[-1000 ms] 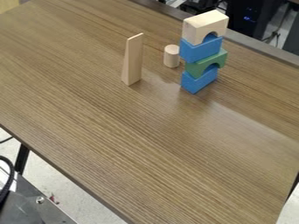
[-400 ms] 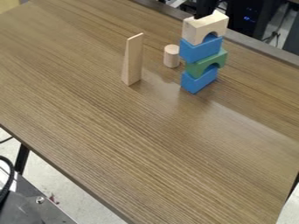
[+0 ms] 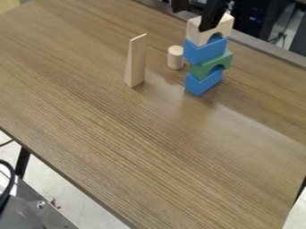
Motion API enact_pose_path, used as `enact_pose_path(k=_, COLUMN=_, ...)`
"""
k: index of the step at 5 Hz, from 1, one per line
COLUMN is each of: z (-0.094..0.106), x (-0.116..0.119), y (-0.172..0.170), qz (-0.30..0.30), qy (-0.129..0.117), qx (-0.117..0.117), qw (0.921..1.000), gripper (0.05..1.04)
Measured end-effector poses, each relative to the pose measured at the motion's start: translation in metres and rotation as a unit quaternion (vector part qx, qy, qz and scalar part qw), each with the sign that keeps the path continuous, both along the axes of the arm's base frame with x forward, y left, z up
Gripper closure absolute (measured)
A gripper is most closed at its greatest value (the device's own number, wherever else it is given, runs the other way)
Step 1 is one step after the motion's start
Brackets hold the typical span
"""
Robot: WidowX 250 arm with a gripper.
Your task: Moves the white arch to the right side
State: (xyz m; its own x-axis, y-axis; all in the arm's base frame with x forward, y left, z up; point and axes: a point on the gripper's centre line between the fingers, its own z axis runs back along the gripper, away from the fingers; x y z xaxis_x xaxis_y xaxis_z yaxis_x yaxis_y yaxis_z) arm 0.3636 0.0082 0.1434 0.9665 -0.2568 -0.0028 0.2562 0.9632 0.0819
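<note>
White arch (image 3: 194, 33): resting on the upper blue block (image 3: 206, 52), at the top of the stack (image 3: 202, 69). Gripper (image 3: 192, 21): hanging at the arch, holding its fingers wide apart and gripping nothing; contact unclear. Progress: positioning for the grasp, judging by the pose. Outstanding: closing on the arch, lifting it clear, carrying it right and probably placing it on the bench (image 3: 149, 156).

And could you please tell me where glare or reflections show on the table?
Camera view: a pale sheen across the right part of the tabletop, and a faint, soft reflection just below the bottom blue block.
</note>
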Motion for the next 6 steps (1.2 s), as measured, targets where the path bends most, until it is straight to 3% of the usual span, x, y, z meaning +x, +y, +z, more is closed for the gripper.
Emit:
enact_pose_path(k=1, z=0.001, x=0.005, y=-0.005, qz=-0.001, qy=0.005, qx=-0.016, qw=0.9999, gripper=0.085)
enact_pose_path(k=3, z=0.001, x=0.013, y=-0.006, qz=-0.003, qy=0.002, qx=-0.028, qw=0.9996, gripper=0.085)
enact_pose_path(k=4, z=-0.013, x=0.016, y=-0.003, qz=-0.002, qy=0.019, qx=-0.031, qw=0.9993, gripper=0.120)
enact_pose_path(k=5, z=-0.016, x=0.018, y=-0.002, qz=-0.003, qy=0.018, qx=-0.032, qw=0.9993, gripper=0.396)
enact_pose_path(k=6, z=-0.016, x=0.019, y=-0.001, qz=0.000, qy=0.014, qx=-0.032, qw=0.9994, gripper=0.519)
